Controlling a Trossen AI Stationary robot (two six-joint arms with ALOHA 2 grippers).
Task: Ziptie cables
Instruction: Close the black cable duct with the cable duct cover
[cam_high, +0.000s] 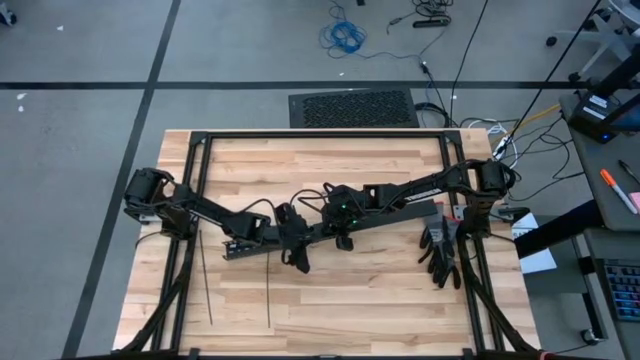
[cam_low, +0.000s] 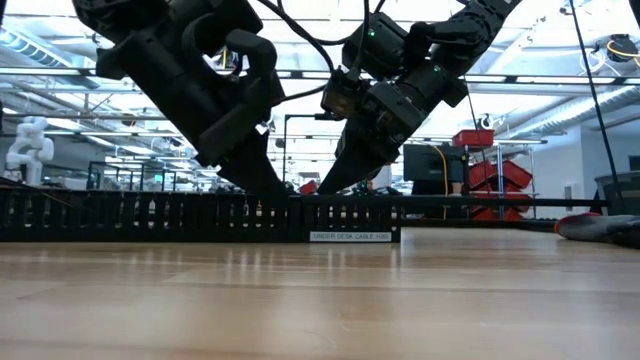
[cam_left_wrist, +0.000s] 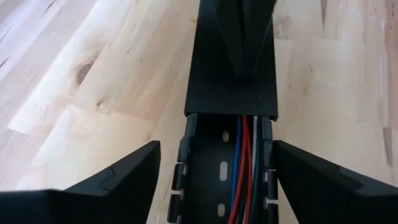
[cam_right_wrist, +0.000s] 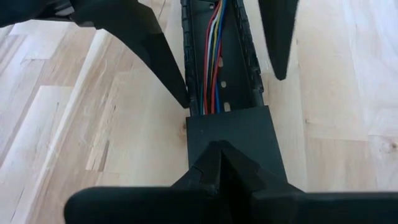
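Note:
A long black slotted duct (cam_left_wrist: 208, 186) lies across the table with thin red, blue, white and yellow wires (cam_right_wrist: 213, 56) running along inside it. A flat black cover (cam_right_wrist: 230, 127) caps part of it. My left gripper (cam_left_wrist: 217, 144) is open, with one finger on each side of the duct just short of the cover's end. My right gripper (cam_right_wrist: 221, 152) is shut, on top of the cover, facing the left one. Two thin dark zipties (cam_high: 205, 285) (cam_high: 270, 298) lie flat on the near left of the table. A dark bundle with splayed ends (cam_high: 440, 255) lies at the right. My left gripper stands astride the duct (cam_right_wrist: 186, 74) from above. Whether its fingers (cam_right_wrist: 161, 62) touch the duct's walls, I cannot tell. My right gripper rests its shut fingertips (cam_left_wrist: 245, 43) on the flat cover's top (cam_left_wrist: 214, 81), near the cover's open end. It slants down from the table's right, along the duct. The cover lies on the duct.
A black metal frame (cam_high: 300, 135) runs around the table's edges, and both arms reach in from its left and right sides. The near part of the wooden table (cam_high: 360, 310) holds only the zipties. In the low view, the dark bundle (cam_low: 600, 228) shows at the right.

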